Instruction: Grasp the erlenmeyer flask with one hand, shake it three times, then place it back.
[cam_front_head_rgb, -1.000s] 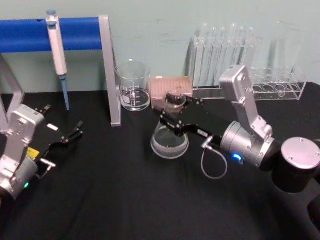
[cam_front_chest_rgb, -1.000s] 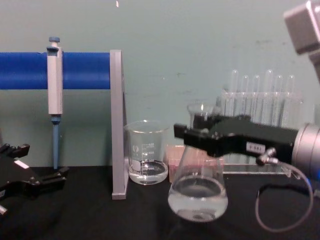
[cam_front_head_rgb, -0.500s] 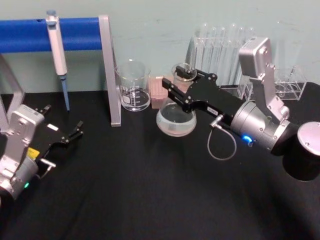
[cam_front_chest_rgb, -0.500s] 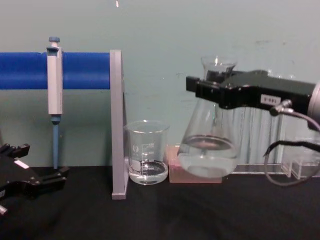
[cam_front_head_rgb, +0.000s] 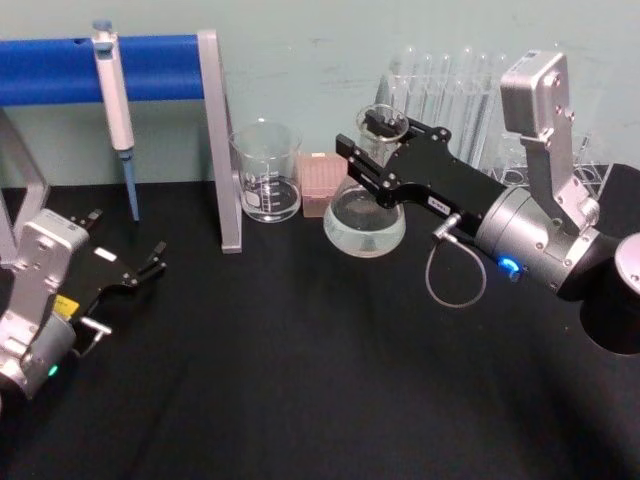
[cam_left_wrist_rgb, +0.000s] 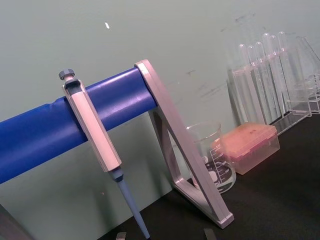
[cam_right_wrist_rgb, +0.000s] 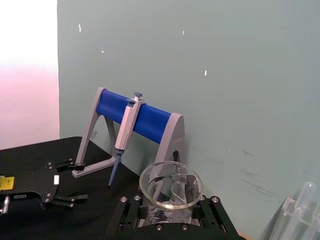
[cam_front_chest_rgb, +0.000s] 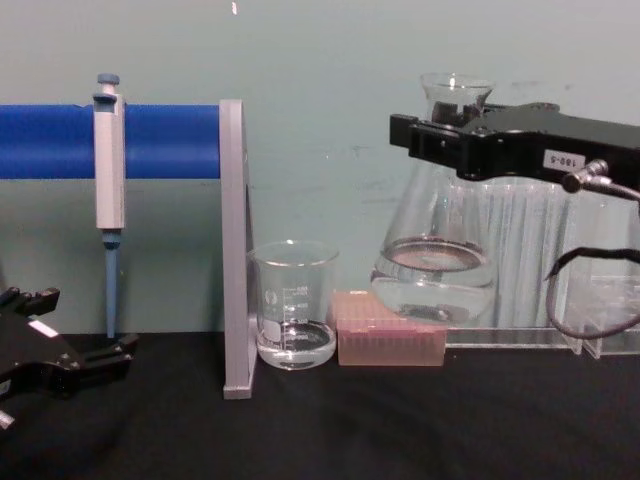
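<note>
The erlenmeyer flask (cam_front_head_rgb: 365, 226) is a clear glass cone with some clear liquid in its wide base. It hangs upright in the air above the black table, well off the surface in the chest view (cam_front_chest_rgb: 433, 283). My right gripper (cam_front_head_rgb: 377, 150) is shut on its narrow neck just below the flared rim (cam_right_wrist_rgb: 171, 185), black jaws on either side, with a small white label on the gripper body (cam_front_chest_rgb: 565, 160). My left gripper (cam_front_head_rgb: 152, 262) rests low at the left of the table, open and holding nothing; it is also in the right wrist view (cam_right_wrist_rgb: 79, 180).
A glass beaker (cam_front_head_rgb: 266, 186) and a pink tip box (cam_front_head_rgb: 322, 186) stand at the back, left of the raised flask. A pipette (cam_front_head_rgb: 116, 110) hangs on the blue-barred stand (cam_front_head_rgb: 219, 150). Test tubes in a clear rack (cam_front_head_rgb: 450, 90) stand behind the right arm.
The right gripper has lifted the flask from the table, carrying it up and toward the back right. The liquid has shifted inside. The left arm has not moved.
</note>
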